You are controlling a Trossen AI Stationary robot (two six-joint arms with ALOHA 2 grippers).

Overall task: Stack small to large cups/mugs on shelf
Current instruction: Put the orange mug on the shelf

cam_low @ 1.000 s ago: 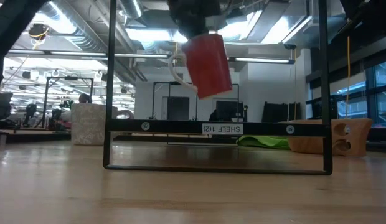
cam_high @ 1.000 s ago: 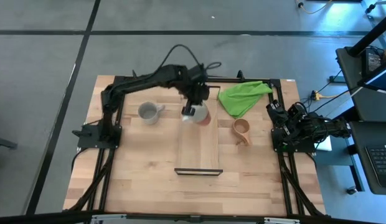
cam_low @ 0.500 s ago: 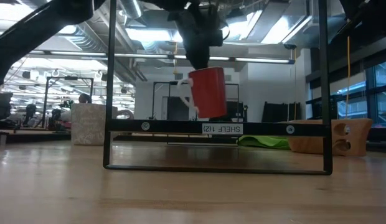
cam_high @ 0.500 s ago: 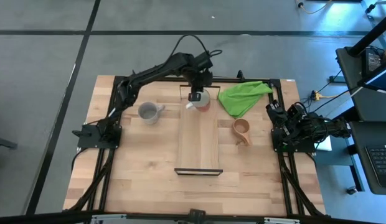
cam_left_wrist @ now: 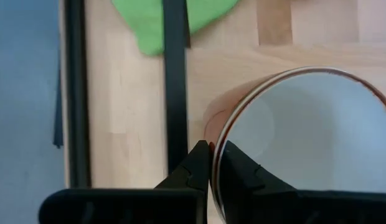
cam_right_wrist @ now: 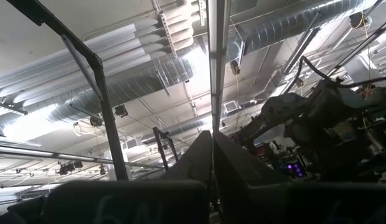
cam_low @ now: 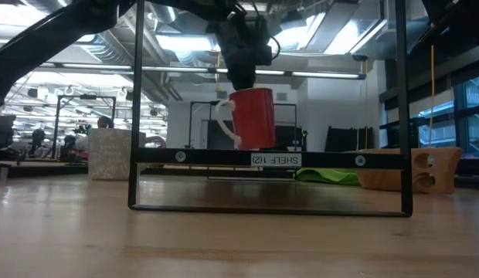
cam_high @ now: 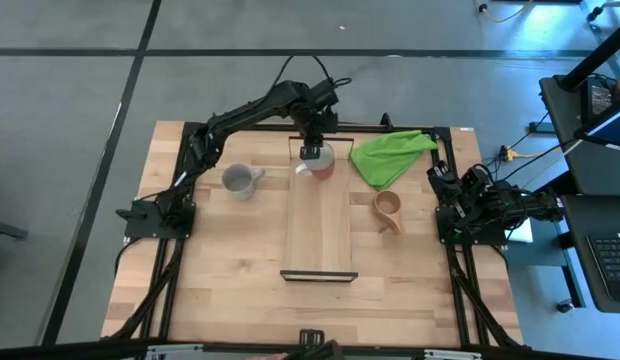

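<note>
Now that the left gripper has brought the red mug down level at the shelf's far end, fingers pinched on its rim, placement looks basically done; release seems next. Glossy red outside, white inside, looped handle. The grey mug sits off the shelf's left edge, the small tan wooden cup off its right. The right gripper is parked at the table's right edge, fingers together.

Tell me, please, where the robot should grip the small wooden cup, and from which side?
Probably its rim, from above: the wooden cup stands upright and open beside the shelf, its handle toward the table's front, so one finger can enter the mouth.
</note>
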